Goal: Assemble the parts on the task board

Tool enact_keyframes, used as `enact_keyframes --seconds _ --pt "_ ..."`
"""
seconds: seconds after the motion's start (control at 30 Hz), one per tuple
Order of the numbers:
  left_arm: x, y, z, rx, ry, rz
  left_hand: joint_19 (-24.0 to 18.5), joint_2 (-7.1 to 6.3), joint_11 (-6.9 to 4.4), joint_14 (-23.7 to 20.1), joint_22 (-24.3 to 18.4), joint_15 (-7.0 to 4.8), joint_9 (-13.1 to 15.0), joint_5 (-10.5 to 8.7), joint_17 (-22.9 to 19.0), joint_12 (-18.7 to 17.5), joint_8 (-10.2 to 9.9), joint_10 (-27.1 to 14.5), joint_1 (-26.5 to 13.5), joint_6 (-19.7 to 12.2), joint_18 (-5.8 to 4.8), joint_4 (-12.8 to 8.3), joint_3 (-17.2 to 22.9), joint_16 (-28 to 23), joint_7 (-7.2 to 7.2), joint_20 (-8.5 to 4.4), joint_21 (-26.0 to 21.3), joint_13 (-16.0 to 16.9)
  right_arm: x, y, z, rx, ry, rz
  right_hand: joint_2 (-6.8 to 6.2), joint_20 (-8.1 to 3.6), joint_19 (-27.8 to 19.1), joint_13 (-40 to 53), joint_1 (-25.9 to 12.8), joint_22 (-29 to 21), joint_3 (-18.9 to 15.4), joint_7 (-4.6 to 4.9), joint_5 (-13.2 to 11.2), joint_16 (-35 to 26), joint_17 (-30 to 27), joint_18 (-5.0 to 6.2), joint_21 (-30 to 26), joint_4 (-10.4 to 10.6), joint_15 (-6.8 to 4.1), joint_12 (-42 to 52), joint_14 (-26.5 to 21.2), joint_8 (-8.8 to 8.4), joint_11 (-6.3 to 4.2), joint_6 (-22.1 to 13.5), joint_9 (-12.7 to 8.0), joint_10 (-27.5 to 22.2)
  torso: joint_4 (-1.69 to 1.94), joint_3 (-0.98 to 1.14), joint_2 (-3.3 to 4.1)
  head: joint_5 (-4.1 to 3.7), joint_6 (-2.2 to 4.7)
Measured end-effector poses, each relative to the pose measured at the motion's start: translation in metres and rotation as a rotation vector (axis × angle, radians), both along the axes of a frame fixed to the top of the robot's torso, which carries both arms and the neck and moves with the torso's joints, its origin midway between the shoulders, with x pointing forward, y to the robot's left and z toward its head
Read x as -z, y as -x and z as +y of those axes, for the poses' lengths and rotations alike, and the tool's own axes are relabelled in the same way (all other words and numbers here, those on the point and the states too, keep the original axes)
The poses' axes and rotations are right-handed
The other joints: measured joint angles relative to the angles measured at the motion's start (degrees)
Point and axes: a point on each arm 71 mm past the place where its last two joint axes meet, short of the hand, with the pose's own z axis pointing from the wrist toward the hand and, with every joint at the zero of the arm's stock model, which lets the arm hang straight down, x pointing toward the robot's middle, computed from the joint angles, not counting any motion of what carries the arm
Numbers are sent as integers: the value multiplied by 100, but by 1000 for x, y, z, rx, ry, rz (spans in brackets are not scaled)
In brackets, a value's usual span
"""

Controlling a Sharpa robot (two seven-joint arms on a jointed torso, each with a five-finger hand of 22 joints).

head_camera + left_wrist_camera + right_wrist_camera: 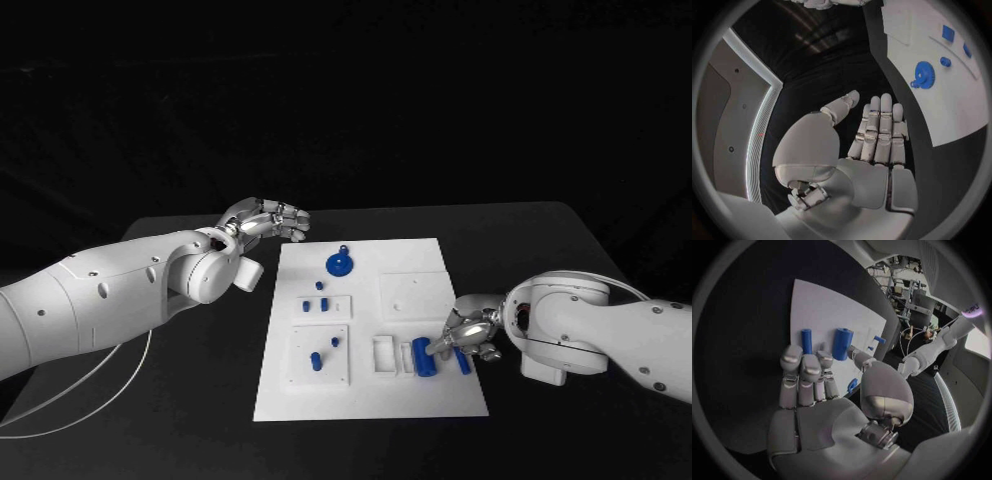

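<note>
The room is dark, and light from above makes the flat white task board (pixel 372 330) shine bright on the black desk (pixel 548 250). Both wrist pictures are round, and straight edges bend in them. The shiny silver hand (pixel 811 385) up close has small bright spots of glare.

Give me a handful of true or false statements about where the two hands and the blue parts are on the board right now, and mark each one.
1. The left hand is holding a blue part. False: its fingers are apart and it holds nothing, beside the board's far left corner.
2. The right hand is at the task board's near right side. True.
3. The blue gear lies at the board's far end. True.
4. The blue cylinder is off the board on the black table. False: it lies on the white board by the right hand.
5. The blue gear lies directly under the right hand. False: it lies nearer the left hand.
</note>
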Motion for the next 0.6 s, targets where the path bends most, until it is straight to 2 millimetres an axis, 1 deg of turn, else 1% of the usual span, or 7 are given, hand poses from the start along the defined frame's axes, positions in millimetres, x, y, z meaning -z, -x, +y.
enact_keyframes --seconds 0.1,0.2,0.23,0.27,0.47,0.6 --pt "0 0 0 0 0 0 0 0 0 0 0 0 0 0 5 0 0 0 0 0 0 0 0 0 0 0 0 0 4 1 2 -6 6 6 -67 0 0 7 -11 0 41 -1 -98 0 17 0 0 41 0 0 0 -5 0 -1 7 0 0 0 0 2 -3" --pt "0 0 0 0 0 0 0 0 0 0 -1 0 0 0 5 0 0 0 0 0 0 0 0 0 0 0 0 0 5 1 7 -13 4 4 -98 1 0 14 -38 0 71 -7 -200 -8 26 0 0 71 1 0 0 -36 0 -10 11 0 -1 0 0 8 -11" --pt "0 0 0 0 0 0 0 0 0 0 0 0 0 0 5 0 0 0 0 0 0 0 0 0 0 0 0 0 5 1 7 -14 3 4 -104 1 0 14 -31 0 71 -3 -200 -22 26 0 0 71 1 0 0 -38 0 -15 10 0 -1 0 0 15 -15" --pt "0 0 0 -1 0 1 0 0 0 0 -1 0 0 0 5 0 0 0 0 0 0 0 0 0 0 0 0 0 6 1 8 -15 2 4 -158 1 1 14 -38 0 89 -3 -227 -22 32 0 0 89 1 -1 0 -38 -1 -15 11 1 -2 0 0 20 -19" --pt "0 0 0 0 0 1 0 -23 0 0 -1 0 0 0 10 0 0 0 -23 0 0 0 0 0 0 0 0 0 7 2 18 -29 -9 5 -219 2 1 20 -53 0 104 -2 -227 -22 40 -1 0 105 1 -1 0 -72 -1 -17 10 1 -2 0 -1 24 -27" --pt "0 0 0 0 0 2 0 -24 0 0 3 0 0 0 10 0 0 0 -24 0 0 0 0 0 0 0 0 0 8 3 23 -35 -15 3 -281 2 1 20 -67 0 126 -1 -249 -22 49 0 0 160 1 -1 0 -73 -1 -18 9 1 -2 0 -1 23 -34"
